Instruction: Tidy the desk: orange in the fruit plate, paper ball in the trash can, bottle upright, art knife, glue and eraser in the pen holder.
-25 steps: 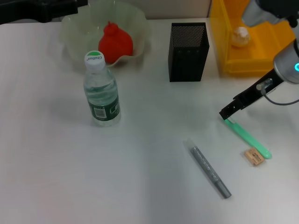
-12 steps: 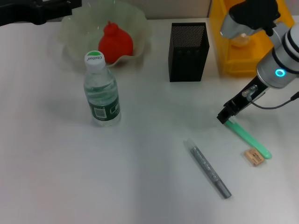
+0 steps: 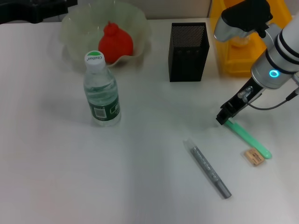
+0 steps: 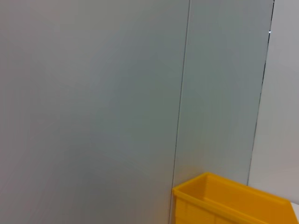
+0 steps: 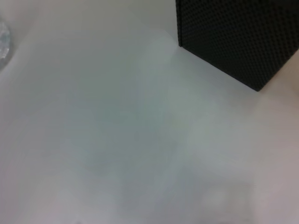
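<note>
The orange (image 3: 114, 41) lies in the pale green fruit plate (image 3: 74, 25) at the back left. In front of it the bottle (image 3: 101, 91) stands upright. The black mesh pen holder (image 3: 188, 45) (image 5: 233, 37) stands mid-back, with the yellow trash can (image 3: 233, 63) (image 4: 224, 198) to its right. My right arm hides the paper ball. My right gripper (image 3: 223, 116) hangs low at the far end of the green art knife (image 3: 248, 138). The tan eraser (image 3: 253, 157) lies beside the knife. The grey glue (image 3: 209, 170) lies nearer the front. My left gripper (image 3: 42, 7) is parked at the back left.
My right arm's upper links (image 3: 247, 18) reach over the trash can. In the right wrist view the white table (image 5: 117, 140) stretches out, with a bit of the bottle (image 5: 2, 42) at the edge. The left wrist view faces a grey wall (image 4: 93, 93).
My right arm has swung left over the trash can and now covers the paper ball. The gripper tip has edged slightly left at the art knife's end.
</note>
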{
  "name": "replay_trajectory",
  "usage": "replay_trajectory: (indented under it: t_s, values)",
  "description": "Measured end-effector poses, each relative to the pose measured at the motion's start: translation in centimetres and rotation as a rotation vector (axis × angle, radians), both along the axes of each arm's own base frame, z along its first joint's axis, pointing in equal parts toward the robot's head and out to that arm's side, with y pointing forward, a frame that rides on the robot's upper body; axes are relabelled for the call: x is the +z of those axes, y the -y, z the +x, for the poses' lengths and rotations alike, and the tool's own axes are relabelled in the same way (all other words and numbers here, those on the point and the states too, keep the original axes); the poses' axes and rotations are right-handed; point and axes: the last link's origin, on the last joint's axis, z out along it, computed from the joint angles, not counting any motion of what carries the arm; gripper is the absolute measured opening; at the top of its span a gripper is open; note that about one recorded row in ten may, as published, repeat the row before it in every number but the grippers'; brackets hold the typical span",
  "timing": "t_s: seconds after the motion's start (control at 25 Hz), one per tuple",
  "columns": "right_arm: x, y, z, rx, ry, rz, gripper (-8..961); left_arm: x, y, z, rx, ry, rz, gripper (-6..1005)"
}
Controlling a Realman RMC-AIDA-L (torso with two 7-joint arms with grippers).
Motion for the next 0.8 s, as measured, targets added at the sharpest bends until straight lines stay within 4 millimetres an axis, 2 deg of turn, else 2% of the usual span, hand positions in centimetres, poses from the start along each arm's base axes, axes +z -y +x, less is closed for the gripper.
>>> replay_trajectory:
  t_s: [0.16,0.56,0.8]
  values:
    - [0.02,-0.04,0.20,0.000,0.009,0.003,363,-0.06,-0.11,-0.03,0.003,0.001,0.001,759]
    - [-0.14,0.12,0.54,-0.011,0.015,-0.003,195,-0.02,-0.22,-0.05,0.007,-0.001,0.007,759]
    - [0.04,0.28,0.66,-0.021,0.009,-0.007,176,-0.02,-0.20,-0.08,0.008,-0.001,0.007,759]
